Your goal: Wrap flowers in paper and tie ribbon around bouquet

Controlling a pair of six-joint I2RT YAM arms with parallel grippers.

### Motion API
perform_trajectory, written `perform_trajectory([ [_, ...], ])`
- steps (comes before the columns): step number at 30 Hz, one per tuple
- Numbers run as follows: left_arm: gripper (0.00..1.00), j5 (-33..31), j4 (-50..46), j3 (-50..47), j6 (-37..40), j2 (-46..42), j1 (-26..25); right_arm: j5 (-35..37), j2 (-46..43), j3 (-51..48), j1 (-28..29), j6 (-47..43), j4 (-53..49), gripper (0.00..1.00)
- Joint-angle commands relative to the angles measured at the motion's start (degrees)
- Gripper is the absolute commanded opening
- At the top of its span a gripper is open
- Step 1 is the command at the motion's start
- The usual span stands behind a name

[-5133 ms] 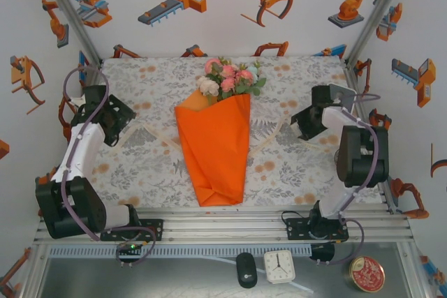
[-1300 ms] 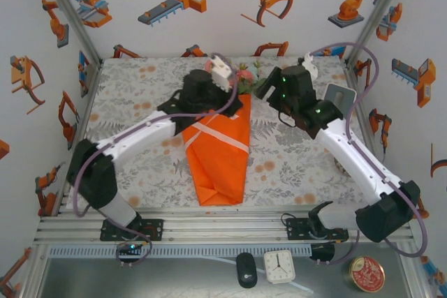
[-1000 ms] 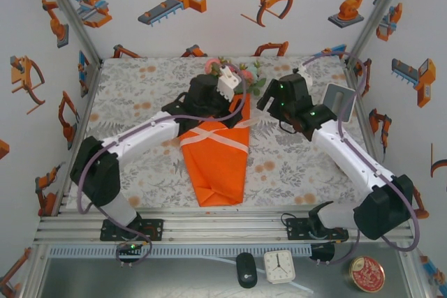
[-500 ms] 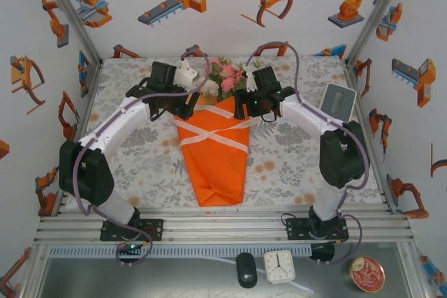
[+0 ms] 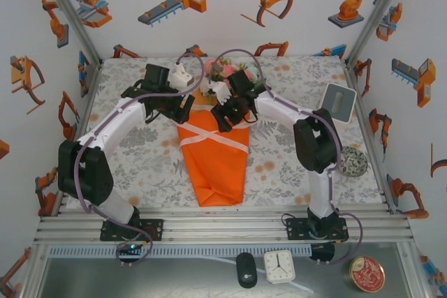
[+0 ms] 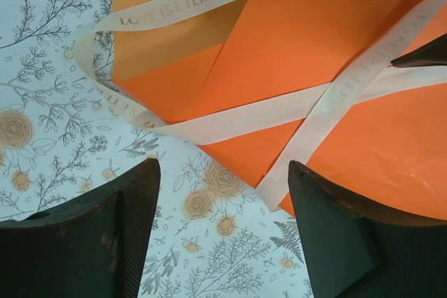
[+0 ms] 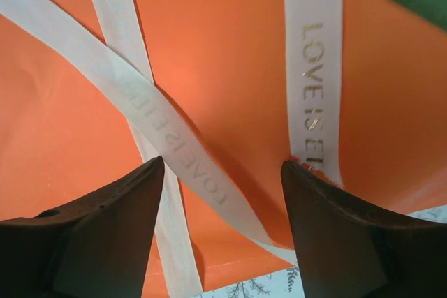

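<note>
The bouquet (image 5: 213, 165) lies flat on the tablecloth (image 5: 140, 165), narrow tip at the near end and blooms at the far end. The paper (image 6: 314, 40) is fully folded into a cone, so the wrap half of the task looks done. The change is in the ribbon (image 5: 211, 135). Five seconds back it ran under the cone and out flat to both sides, with the arms parked at the table edges; now both tails are carried over the top and cross in an X on the cone's upper half. The left wrist view has one band looping round the cone's left edge and back across the orange. Further up, the left gripper (image 5: 184, 106) sits just left of the cone's top corner, jaws spread, with cloth, the paper's edge and ribbon under them. The right gripper (image 5: 225, 116) has shifted further left in the last half second and hovers over the cone's mouth, jaws also spread and empty, the ribbon slack beneath. The flowers (image 5: 225, 75) spill out beyond. Reading: this is the first crossover only, with no knot yet. Both tails are released, so nothing holds tension and the X can loosen. Likely next is to regrip each tail and tuck one under.
</note>
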Motion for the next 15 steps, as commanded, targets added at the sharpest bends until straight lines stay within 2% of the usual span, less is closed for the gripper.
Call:
perform_trajectory([
  [1,0.69,1.9,-0.2,0.0,1.1,-0.4,0.0,-0.2,-0.8,1.0,0.0,-2.2,-3.9,0.55],
  [2,0.69,2.1,-0.1,0.1,1.0,-0.1,0.0,0.4,-0.9,1.1,0.0,-2.4,-4.2,0.5],
  [7,0.69,3.0,0.5,0.3,-0.8,0.5,0.1,2.7,-2.3,2.6,0.0,-2.5,-4.2,0.04],
  [8,0.69,3.7,1.1,0.0,-1.5,0.5,0.1,1.8,-3.0,2.9,0.0,-2.4,-4.2,0.0],
  [14,0.71,5.0,6.2,-0.6,-9.4,3.4,-0.3,-1.7,-10.6,0.8,0.0,1.2,0.3,0.0],
  [15,0.72,2.4,7.3,-0.7,-10.9,4.3,-0.7,-2.2,-12.4,-0.8,-0.1,1.6,2.1,0.0],
])
